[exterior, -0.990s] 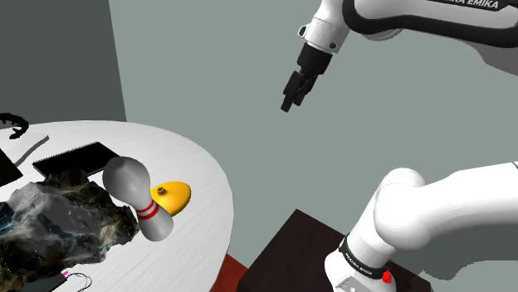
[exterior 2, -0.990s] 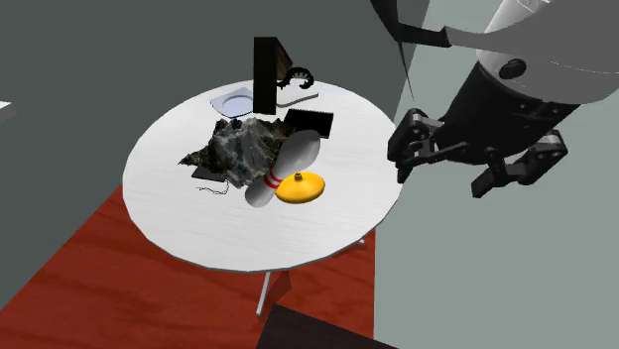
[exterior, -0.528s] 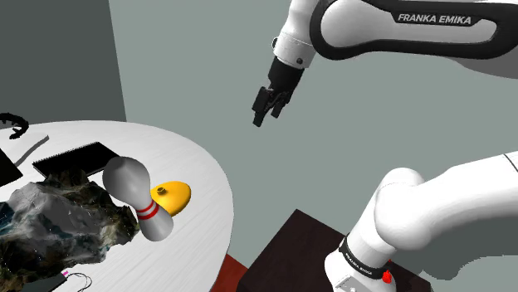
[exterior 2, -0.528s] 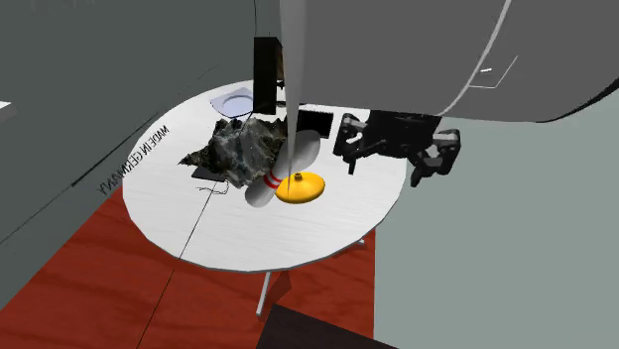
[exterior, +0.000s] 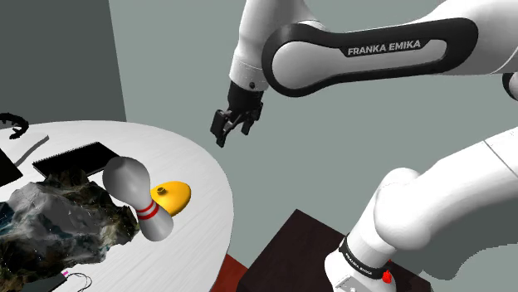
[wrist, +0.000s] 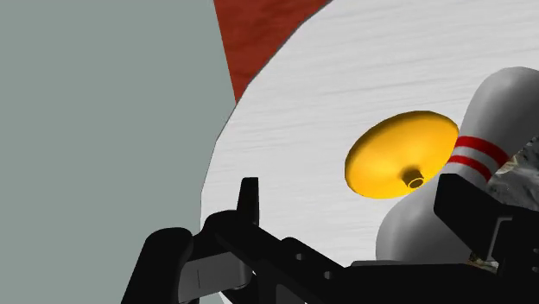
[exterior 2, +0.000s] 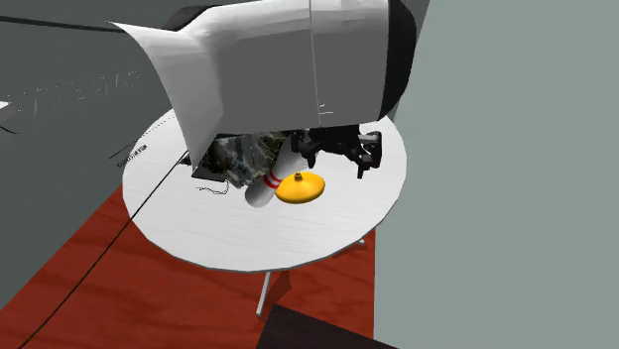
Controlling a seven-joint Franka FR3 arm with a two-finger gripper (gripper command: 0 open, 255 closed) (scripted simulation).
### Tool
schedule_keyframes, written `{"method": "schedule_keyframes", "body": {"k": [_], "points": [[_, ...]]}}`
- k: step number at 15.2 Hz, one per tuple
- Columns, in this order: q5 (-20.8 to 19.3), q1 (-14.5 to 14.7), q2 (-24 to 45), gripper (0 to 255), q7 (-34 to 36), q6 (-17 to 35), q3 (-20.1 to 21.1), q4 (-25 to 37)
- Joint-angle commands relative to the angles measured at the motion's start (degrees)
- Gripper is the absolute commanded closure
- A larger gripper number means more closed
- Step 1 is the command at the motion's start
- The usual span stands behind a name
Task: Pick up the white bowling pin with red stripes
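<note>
The bowling pin (exterior: 133,187) is pale grey-white with two red stripes at its neck and lies on its side on the round white table (exterior: 195,236). It also shows in the second exterior view (exterior 2: 266,185) and in the wrist view (wrist: 504,102). A yellow dome-shaped object (exterior: 170,193) touches the pin's neck. My gripper (exterior: 228,129) hangs in the air above the table's edge, up and to the shoulder view's right of the pin, well apart from it. In the wrist view the gripper (wrist: 363,226) is open, its fingers (wrist: 249,204) holding nothing.
A dark crumpled mass (exterior: 58,220) lies against the pin's wide end. Behind it lie a black flat pad (exterior: 75,158) and a black curved thing (exterior: 15,123). The floor (exterior 2: 89,253) under the table is red. My dark stand (exterior: 295,253) sits below the table's edge.
The arm has swung toward the shoulder view's left and lower, carrying the gripper from beside the wall to above the table's edge. Pin and yellow object have not moved.
</note>
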Motion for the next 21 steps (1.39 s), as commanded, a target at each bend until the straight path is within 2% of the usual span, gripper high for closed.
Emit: {"method": "schedule_keyframes", "body": {"k": [1, 6, 11, 16, 21], "points": [[-1.6, -0.7, 4.4, 0, 4.3, 2.4, 3.1, 1.8], [-8.5, -2.6, 15.6, 0, 15.8, 5.8, 10.0, 7.4], [-19.7, -2.4, 29.0, 0, 29.0, 6.0, 14.6, 15.6], [-30.9, 2.5, 43.3, 0, 40.2, 2.8, 14.3, 26.4], [-38.3, 9.8, 56.7, 0, 46.9, -1.9, 11.1, 39.7]]}}
